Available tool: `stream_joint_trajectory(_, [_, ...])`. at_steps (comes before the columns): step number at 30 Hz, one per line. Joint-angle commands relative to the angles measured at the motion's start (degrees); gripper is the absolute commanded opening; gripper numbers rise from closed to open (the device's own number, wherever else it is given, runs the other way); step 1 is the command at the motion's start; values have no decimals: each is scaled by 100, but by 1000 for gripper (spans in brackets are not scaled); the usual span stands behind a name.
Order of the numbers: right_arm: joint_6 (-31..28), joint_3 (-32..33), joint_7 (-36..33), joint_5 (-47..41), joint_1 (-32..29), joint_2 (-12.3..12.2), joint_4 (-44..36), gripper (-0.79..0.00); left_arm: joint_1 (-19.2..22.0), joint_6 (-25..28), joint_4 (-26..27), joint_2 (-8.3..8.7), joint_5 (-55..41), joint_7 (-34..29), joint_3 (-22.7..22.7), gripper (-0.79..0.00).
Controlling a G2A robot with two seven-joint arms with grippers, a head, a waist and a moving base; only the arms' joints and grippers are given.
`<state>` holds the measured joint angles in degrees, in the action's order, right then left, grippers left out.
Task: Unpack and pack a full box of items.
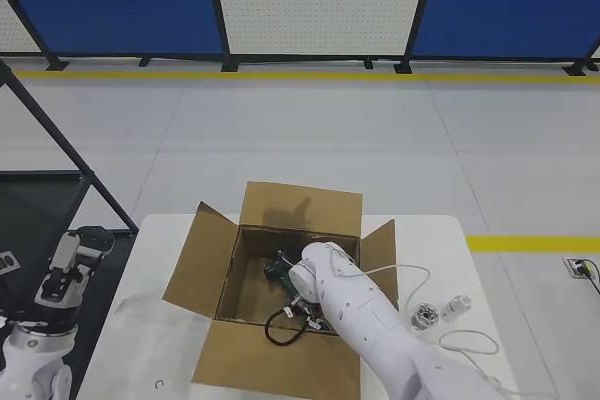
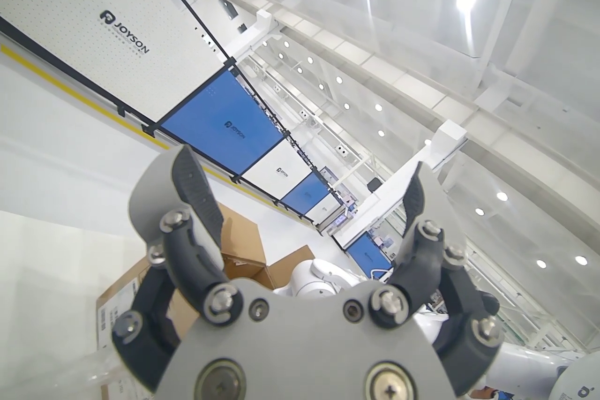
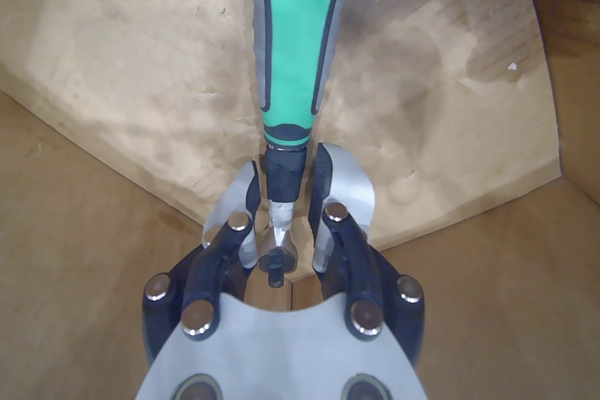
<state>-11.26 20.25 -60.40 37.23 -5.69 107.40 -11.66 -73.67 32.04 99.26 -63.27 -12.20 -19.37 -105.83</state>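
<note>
Closing on green ratchet by the neck with right pincer inside box, guessing for lifting out; holding left pincer wide, empty.

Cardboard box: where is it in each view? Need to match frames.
Top view: cardboard box sits open mid-table, right arm down inside it.
Left wrist view: its flaps lie behind the open left hand, beside that white arm.
Right wrist view: its inner walls surround the right hand, closing on the green-handled tool.
Shared landmark: the right arm.
</note>
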Motion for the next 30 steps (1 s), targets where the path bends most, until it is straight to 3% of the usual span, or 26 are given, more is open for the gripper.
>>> stream_joint_trajectory(1, [-20, 12, 13, 19, 2, 9, 50, -674, -13, 10, 3, -1, -2, 14, -4, 0])
stream_joint_trajectory(3, [-23, 29, 19, 29, 7, 18, 84, -785, -29, 18, 15, -2, -6, 31, -11, 0])
stream_joint_trajectory(21, [-251, 260, 475, 69, 340, -32, -146, -785, -133, 45, 261, -26, 180, 104, 197, 0])
stream_joint_trajectory(30, [-203, 421, 704, 286, 372, -284, -878, -785, -329, 59, 539, -59, 383, 232, 393, 0])
